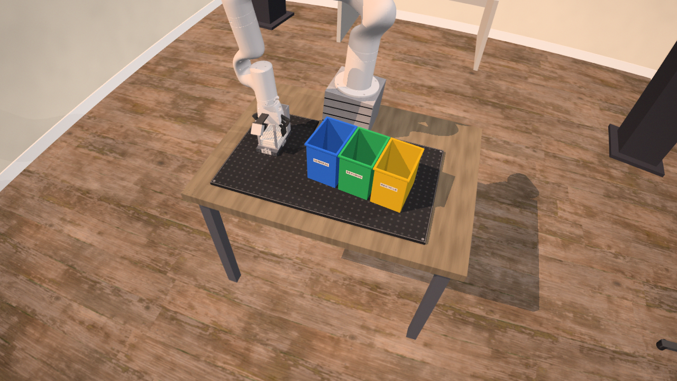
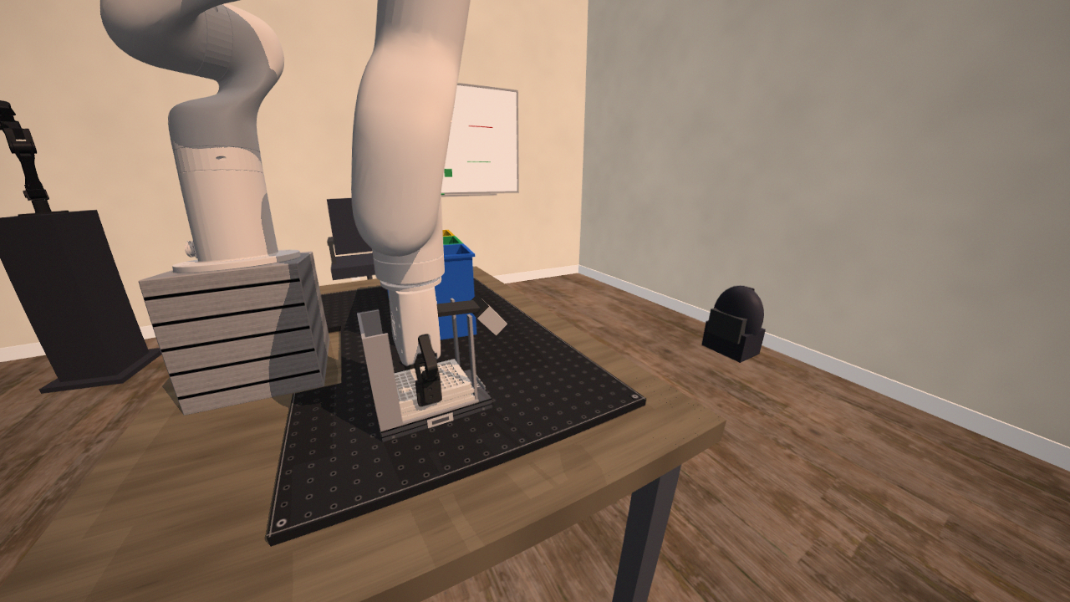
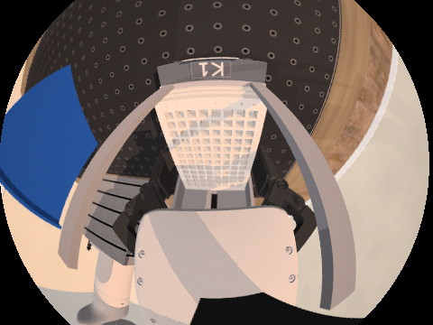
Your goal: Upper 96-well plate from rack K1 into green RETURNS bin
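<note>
The stack rack K1 (image 1: 271, 137) stands at the left end of the black pegboard; its sign shows in the wrist view (image 3: 212, 70). The upper white 96-well plate (image 3: 212, 143) lies at the top of the stack in it and also shows in the exterior view (image 2: 441, 380). The lower plate is hidden under it. My gripper (image 1: 271, 124) (image 2: 426, 383) is open and reaches down into the rack, one finger on each long side of the upper plate. I cannot tell whether the fingers touch it. The green RETURNS bin (image 1: 363, 162) stands upright in the middle of three bins.
A blue bin (image 1: 329, 150) stands between the rack and the green bin; a yellow bin (image 1: 396, 173) stands on the far side. The arm's grey base block (image 1: 353, 104) sits behind the bins. The rack's posts (image 2: 465, 340) rise beside the gripper.
</note>
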### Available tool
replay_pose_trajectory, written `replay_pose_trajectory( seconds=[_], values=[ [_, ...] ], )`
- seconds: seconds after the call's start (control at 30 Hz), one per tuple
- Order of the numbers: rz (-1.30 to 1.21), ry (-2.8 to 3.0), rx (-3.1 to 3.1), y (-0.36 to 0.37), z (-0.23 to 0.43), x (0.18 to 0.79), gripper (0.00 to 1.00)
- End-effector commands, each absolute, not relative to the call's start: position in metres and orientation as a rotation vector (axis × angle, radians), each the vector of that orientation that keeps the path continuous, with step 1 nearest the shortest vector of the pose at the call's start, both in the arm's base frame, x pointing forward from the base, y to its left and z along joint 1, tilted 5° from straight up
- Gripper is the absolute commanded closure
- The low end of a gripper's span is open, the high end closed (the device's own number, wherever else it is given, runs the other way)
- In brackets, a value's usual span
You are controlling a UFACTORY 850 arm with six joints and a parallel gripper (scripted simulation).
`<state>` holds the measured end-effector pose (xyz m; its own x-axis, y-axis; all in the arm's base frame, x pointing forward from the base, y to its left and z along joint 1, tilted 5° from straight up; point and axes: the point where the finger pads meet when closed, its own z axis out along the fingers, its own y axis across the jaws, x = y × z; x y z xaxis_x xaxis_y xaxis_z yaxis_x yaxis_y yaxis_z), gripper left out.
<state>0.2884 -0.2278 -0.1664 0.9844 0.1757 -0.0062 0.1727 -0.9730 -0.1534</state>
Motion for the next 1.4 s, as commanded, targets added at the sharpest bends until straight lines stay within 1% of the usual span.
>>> replay_pose_trajectory(
  seconds=[0.0,0.77,0.8,1.37],
  values=[
    [0.005,-0.274,-3.047,-0.2277,-0.1663,0.2889,0.0],
    [0.005,-0.274,-3.047,-0.2277,-0.1663,0.2889,0.0],
    [0.005,-0.274,-3.047,-0.2278,-0.1656,0.2889,1.0],
    [0.005,-0.275,-3.047,-0.2278,-0.1657,0.2889,1.0]
  ],
)
